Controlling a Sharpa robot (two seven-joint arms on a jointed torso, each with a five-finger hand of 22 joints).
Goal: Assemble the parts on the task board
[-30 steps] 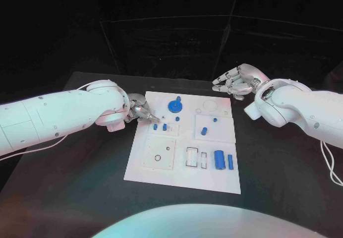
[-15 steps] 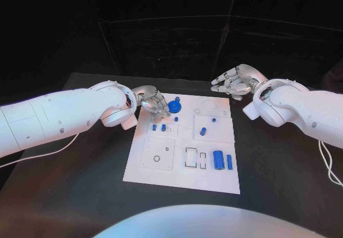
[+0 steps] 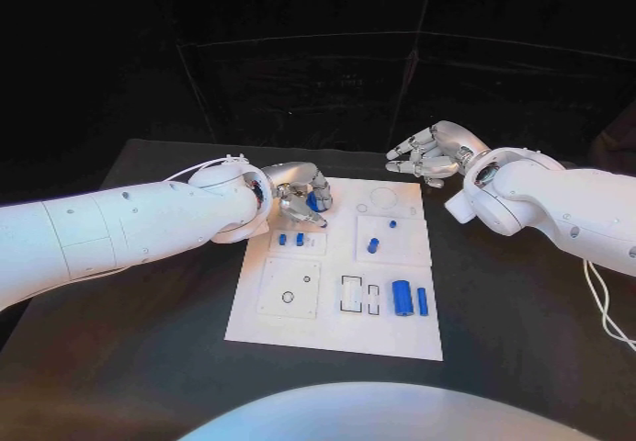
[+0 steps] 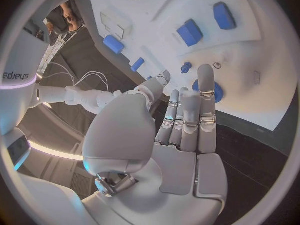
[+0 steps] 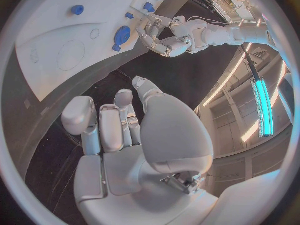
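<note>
- Silver fingers of the left hand [image 3: 299, 195] hang over the far left corner of the task board [image 3: 335, 335], just by the round blue part [image 3: 315, 200]; they lie loosely together and I cannot tell whether they grip it.
- Right hand [image 3: 426, 152] hovers off the board's far right corner above the black counter [image 3: 530, 312], fingers curled, holding nothing.
- Other blue parts sit in their places: two small pegs [image 3: 290, 239], a short cylinder [image 3: 372, 245], two longer cylinders [image 3: 410, 299] near the front.
- Judged step: reaching for the round part; next it needs a firm pinch, then a straight lift.
</note>
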